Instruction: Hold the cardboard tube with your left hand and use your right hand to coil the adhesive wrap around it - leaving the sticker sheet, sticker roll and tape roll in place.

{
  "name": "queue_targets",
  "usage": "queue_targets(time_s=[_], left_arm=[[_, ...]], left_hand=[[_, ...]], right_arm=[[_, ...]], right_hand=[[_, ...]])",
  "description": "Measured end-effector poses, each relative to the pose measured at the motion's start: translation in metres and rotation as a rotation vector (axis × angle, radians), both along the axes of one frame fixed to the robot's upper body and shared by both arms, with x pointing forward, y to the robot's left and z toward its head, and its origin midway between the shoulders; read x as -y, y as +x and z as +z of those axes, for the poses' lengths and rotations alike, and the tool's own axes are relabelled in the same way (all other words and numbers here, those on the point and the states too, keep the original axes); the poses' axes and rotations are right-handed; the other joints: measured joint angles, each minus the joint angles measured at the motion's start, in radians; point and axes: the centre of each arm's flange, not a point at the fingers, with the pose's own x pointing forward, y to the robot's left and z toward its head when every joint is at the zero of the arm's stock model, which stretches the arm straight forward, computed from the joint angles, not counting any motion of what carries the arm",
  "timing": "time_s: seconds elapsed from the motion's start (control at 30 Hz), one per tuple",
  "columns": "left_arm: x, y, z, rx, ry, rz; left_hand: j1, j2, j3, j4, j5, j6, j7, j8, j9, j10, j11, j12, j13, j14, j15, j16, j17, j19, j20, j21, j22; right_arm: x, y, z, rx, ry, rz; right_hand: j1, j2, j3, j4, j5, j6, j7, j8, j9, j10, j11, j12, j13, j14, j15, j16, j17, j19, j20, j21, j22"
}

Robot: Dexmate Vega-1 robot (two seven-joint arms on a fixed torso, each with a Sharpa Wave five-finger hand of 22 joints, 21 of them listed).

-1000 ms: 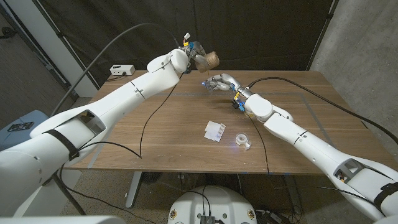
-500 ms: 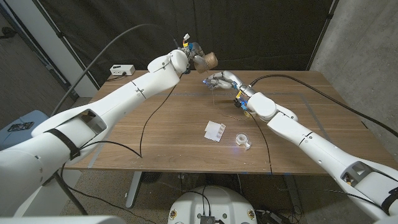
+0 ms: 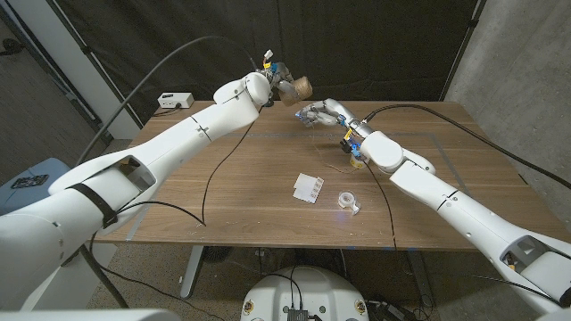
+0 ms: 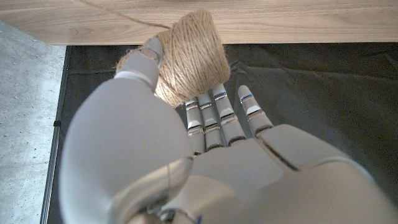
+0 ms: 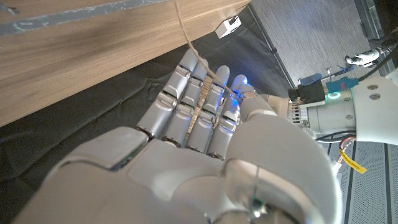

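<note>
Both hands hang above the desk's far edge: the left hand grips the twine-wound cardboard tube off the surface, while the right hand, just beside it, has a strand of twine lying across its near-straight fingers, its hold unclear.

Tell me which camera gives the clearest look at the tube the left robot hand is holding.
The left wrist view: the tube sits close up there, its twine-like winding plainly visible, gripped by the left robot hand. The head view shows it small and distant, raised above the table's far edge. The right wrist view shows just a strand and bits of the tube between the fingers.
</note>
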Motion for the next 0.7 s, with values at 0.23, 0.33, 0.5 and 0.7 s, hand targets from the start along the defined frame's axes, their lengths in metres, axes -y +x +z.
queue_targets(time_s=[0.23,0.33,0.5,0.7], left_arm=[[0.002,0.001,-0.002,-0.005,-0.002,-0.001],[0.003,0.002,-0.003,-0.007,-0.002,-0.001],[0.002,0.002,-0.004,-0.011,-0.004,0.003],[0.002,0.002,-0.004,-0.014,-0.004,0.002]], left_hand=[[0.000,0.000,0.000,0.000,0.000,0.000,0.000,0.000,0.000,0.000,0.000,0.000,0.000,0.000,0.000,0.000,0.000,0.000,0.000,0.004,0.000],[0.000,0.000,0.000,0.000,0.000,0.000,0.000,0.000,0.000,0.000,0.000,-0.001,0.000,0.000,0.000,0.000,0.000,0.000,0.000,0.004,0.000],[0.000,0.000,0.000,0.000,0.000,0.000,0.000,0.000,0.000,0.000,0.000,-0.001,0.000,0.000,0.000,0.000,0.000,0.000,0.000,0.004,0.000],[0.000,0.000,-0.003,0.003,0.000,0.000,0.000,0.000,0.000,0.000,0.000,-0.002,0.000,0.000,0.000,0.006,0.001,0.000,0.000,0.004,0.000]], right_arm=[[0.005,-0.010,0.006,0.021,-0.002,-0.005],[0.005,-0.013,0.007,0.028,-0.004,-0.004],[0.005,-0.020,0.010,0.044,-0.010,0.002],[0.005,-0.027,0.012,0.059,-0.019,0.007]], right_hand=[[0.000,0.000,0.000,0.000,0.000,0.000,0.000,0.000,0.000,0.000,0.000,-0.004,0.000,0.000,0.000,0.000,0.000,0.000,0.000,0.000,0.000],[0.000,0.000,0.004,-0.004,0.000,0.000,0.000,0.000,0.000,0.000,0.000,-0.004,0.000,0.000,0.000,0.000,0.000,0.000,0.000,0.000,0.000],[0.000,0.000,0.004,-0.004,0.000,0.000,0.000,-0.001,0.000,0.000,0.000,-0.004,0.000,0.003,-0.003,0.000,0.005,0.000,0.000,0.000,0.000],[0.000,0.000,0.004,-0.004,0.000,0.000,0.001,-0.003,0.000,0.002,0.002,-0.008,0.000,0.003,-0.003,0.000,0.005,0.000,0.000,0.000,0.000]])
